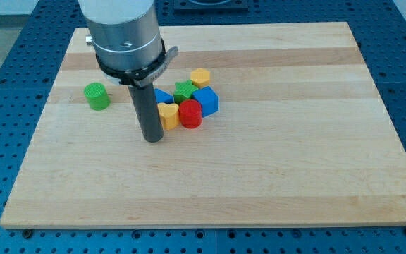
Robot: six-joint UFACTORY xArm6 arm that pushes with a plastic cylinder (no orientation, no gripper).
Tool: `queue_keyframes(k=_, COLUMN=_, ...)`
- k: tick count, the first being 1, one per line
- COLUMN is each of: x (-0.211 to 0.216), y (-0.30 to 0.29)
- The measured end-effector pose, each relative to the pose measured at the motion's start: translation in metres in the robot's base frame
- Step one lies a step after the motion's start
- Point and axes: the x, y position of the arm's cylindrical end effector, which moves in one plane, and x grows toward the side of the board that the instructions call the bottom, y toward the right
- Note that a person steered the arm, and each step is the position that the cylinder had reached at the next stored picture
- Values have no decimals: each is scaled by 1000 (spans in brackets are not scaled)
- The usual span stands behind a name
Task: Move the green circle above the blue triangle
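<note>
The green circle [96, 96] stands alone on the wooden board at the view's left. The blue triangle [163, 97] lies partly hidden behind my rod, at the left edge of a cluster of blocks. My tip [152, 139] rests on the board just below and left of that cluster, to the right of and below the green circle, touching neither that I can tell. The rod rises from the tip to the grey arm at the view's top.
The cluster holds a yellow block [168, 115], a red cylinder [190, 113], a blue cube [205, 101], a green star-like block [184, 90] and a yellow hexagon [200, 77]. The wooden board [294, 155] sits on a blue perforated table.
</note>
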Motion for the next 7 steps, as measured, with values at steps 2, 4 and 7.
queue_keyframes(k=2, x=-21, y=3)
queue_keyframes(k=4, x=-22, y=-41)
queue_keyframes(k=7, x=-50, y=-140)
